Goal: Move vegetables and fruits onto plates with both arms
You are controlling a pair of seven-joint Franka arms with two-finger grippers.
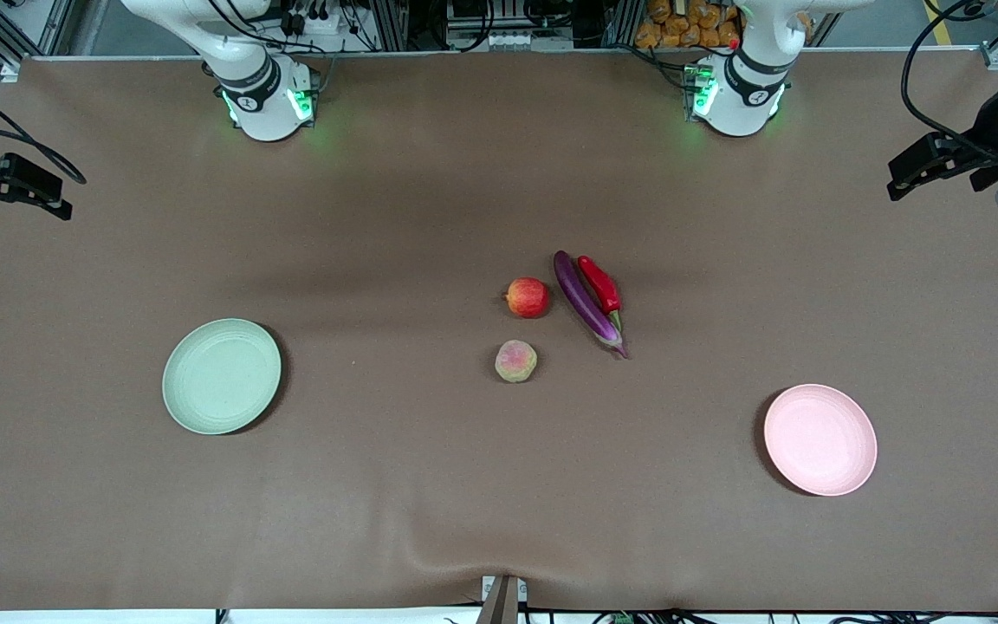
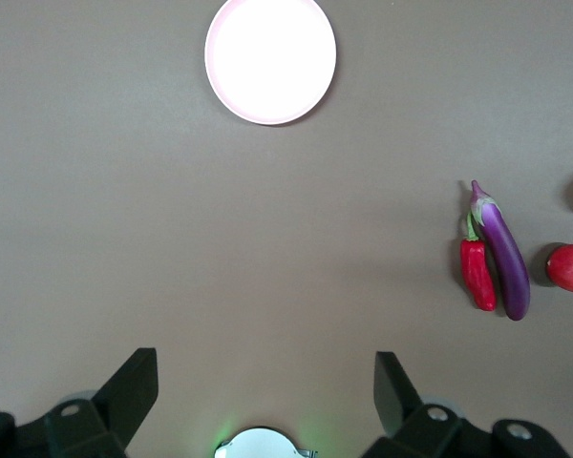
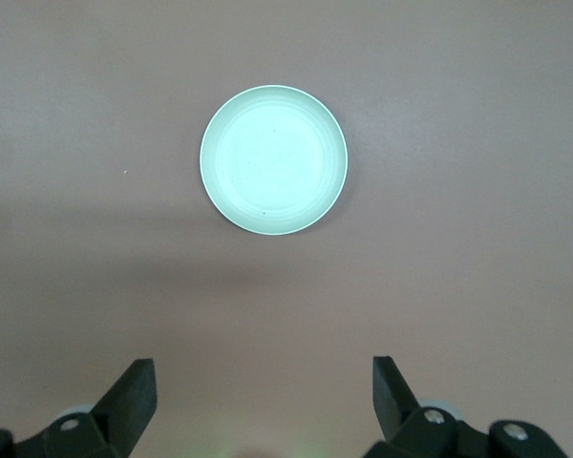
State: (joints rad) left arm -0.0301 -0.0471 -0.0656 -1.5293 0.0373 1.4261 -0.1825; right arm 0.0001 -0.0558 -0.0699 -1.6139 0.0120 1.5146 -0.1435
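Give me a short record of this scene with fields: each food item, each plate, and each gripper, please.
eggplant: on the table, mid-table, touching the chili along its side
chili: beside the eggplant, toward the left arm's end
apple: beside the eggplant, toward the right arm's end
peach: nearer the front camera than the apple
green plate: bare, toward the right arm's end
pink plate: bare, toward the left arm's end
left gripper: open, holding nothing, up over the table
right gripper: open, holding nothing, up over the table
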